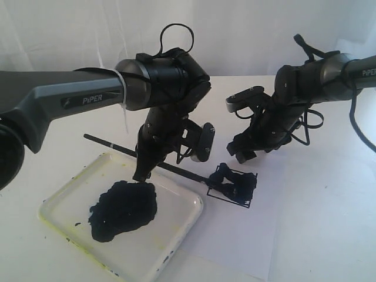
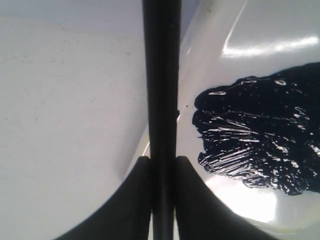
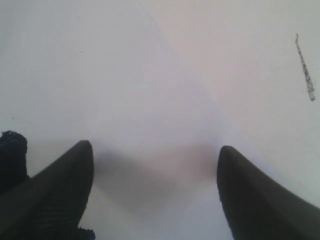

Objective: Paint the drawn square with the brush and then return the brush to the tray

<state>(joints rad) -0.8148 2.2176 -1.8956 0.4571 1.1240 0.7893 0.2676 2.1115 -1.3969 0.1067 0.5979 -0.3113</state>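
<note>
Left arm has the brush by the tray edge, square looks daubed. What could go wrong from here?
The left gripper grips the brush mid-shaft, its tip end by the drawn square; swinging back could drag paint past the outline.
The grip sits near the rim of the tray; released here, the brush might straddle it and roll off.
The paint blob lies close under the fingers; lowering could foul them.

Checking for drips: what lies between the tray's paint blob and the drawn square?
Exterior view: only bare tray floor and rim, then white surface; the brush runs alongside. No drips visible.
</note>
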